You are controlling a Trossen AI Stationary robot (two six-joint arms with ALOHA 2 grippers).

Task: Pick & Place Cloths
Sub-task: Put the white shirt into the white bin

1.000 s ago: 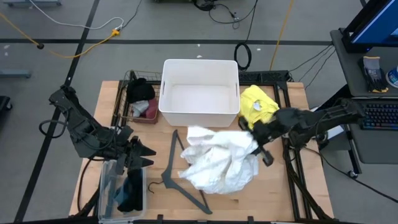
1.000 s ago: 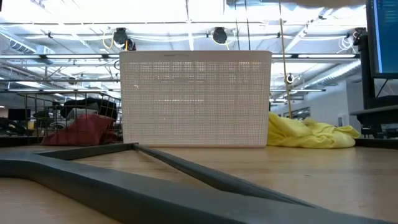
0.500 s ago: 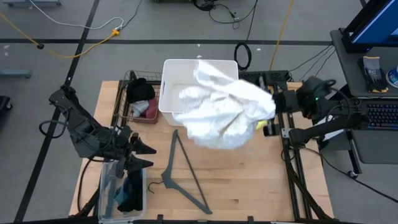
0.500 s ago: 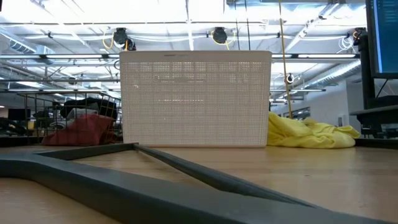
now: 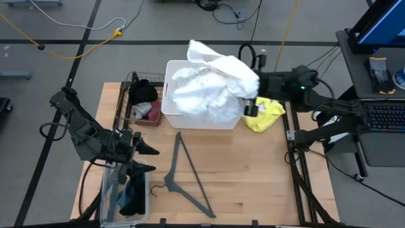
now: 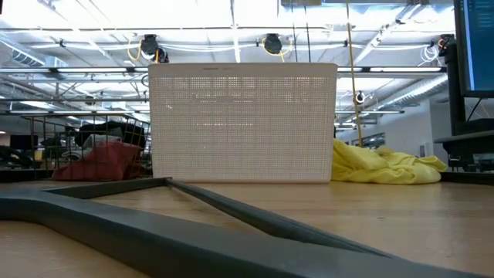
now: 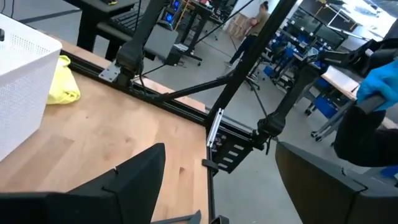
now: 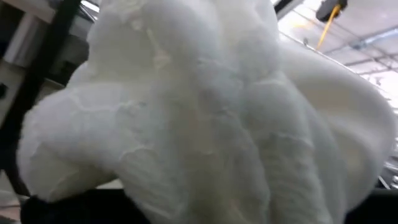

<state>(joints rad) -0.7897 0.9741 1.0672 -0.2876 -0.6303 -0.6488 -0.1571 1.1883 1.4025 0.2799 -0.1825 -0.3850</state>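
Note:
A lacy white cloth (image 5: pixel 212 82) hangs in a bunch over the white bin (image 5: pixel 172 113) at the table's far side; it fills the right wrist view (image 8: pixel 205 112). My right gripper (image 5: pixel 253 96) is shut on it at the cloth's right side. A yellow cloth (image 5: pixel 267 114) lies on the table right of the bin, also in the low view (image 6: pixel 386 166). Black and maroon cloths (image 5: pixel 144 101) lie in a wire basket left of the bin. My left gripper (image 5: pixel 144 158) stands open with nothing in it at the near left, its fingers apart in the left wrist view (image 7: pixel 217 186). My right gripper holds the white cloth by a gathered bunch at its right side (image 5: pixel 243 88). It comes from the table's right, about level. The cloth covers only part of the fingers, which pinch the bunch between them. The cloth is lifted clear of the table and hangs slack over the bin.
A grey hanger (image 5: pixel 186 177) lies on the wood in front of the bin, near the low camera (image 6: pixel 154 224). A clear plastic box with dark cloths (image 5: pixel 130 193) sits at the near left edge. Bare tabletop (image 5: pixel 253 171) lies at the near right.
My right gripper has risen and swung toward the table's far edge, turning as it went. The white cloth, which was already held in the air in front of the bin, is lifted higher and now hangs over the bin.

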